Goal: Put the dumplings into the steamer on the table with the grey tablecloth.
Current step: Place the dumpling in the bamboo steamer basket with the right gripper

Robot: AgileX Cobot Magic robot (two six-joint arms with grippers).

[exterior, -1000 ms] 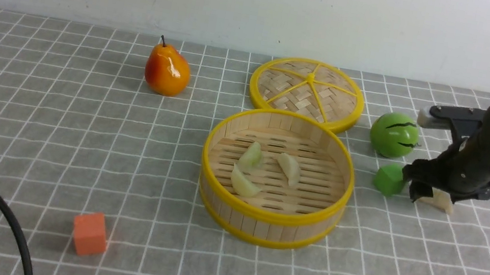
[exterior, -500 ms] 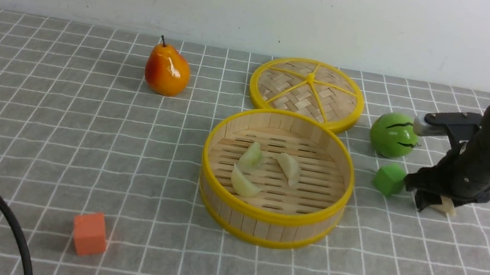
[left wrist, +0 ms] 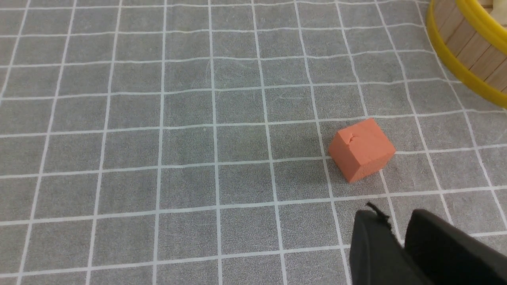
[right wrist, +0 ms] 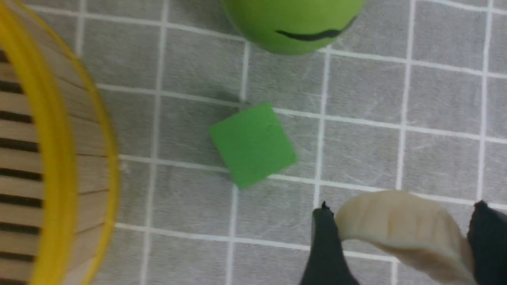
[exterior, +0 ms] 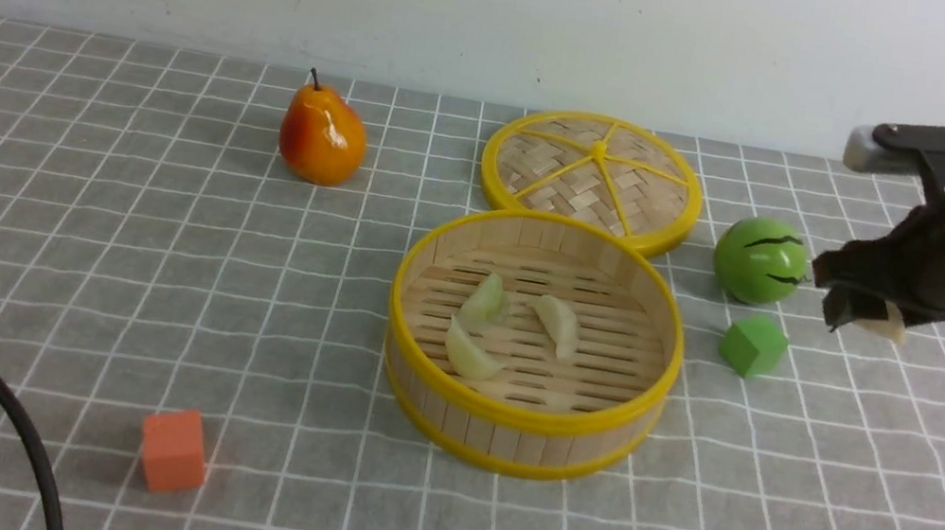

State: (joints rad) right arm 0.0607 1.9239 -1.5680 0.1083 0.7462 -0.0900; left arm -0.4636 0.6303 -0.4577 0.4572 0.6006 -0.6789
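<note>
**Near to far.** Nearest you, the left gripper [left wrist: 396, 227] hangs beside the orange cube [left wrist: 361, 148]. Its jaws are drawn close on nothing, and you cannot tell whether they are fully closed. Farther on, the steamer [exterior: 519, 415] holds three dumplings [exterior: 472, 356]. Beyond it, to the right, the right gripper [exterior: 859, 306] hangs above the grey tablecloth [exterior: 102, 241], clamped on the fourth dumpling [exterior: 887, 325].

**Risk.** The pinch appears to take the crescent by its ends, so it may pivot free in transit and drop near the green cube [exterior: 752, 345]. If you carry it low, it could strike the steamer wall.

**Views.** The right wrist view shows you the grip itself. Only the front view shows the height above the cloth and the steamer's contents.
</note>
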